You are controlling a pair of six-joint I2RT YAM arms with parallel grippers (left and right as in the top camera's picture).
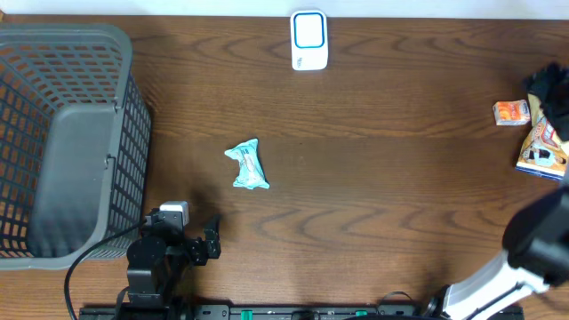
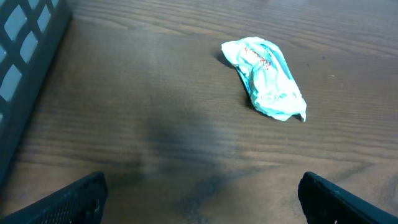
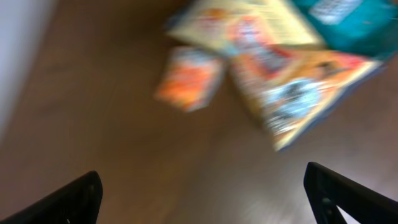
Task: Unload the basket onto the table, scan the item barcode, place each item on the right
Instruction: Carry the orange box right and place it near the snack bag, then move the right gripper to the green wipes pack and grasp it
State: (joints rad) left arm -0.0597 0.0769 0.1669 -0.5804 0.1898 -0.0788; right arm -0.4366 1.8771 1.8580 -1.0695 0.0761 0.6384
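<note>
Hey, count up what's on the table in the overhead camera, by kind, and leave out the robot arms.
Grey basket: 1
White scanner: 1
Packets: 3 (teal packet, orange packet, yellow packet, which is partly hidden)
Total: 5

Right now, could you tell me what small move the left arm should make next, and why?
Probably ease the left gripper forward to straddle the teal packet: the gripper is open and empty, the packet lies loose on the table ahead of it, and nothing is at the scanner yet.
</note>
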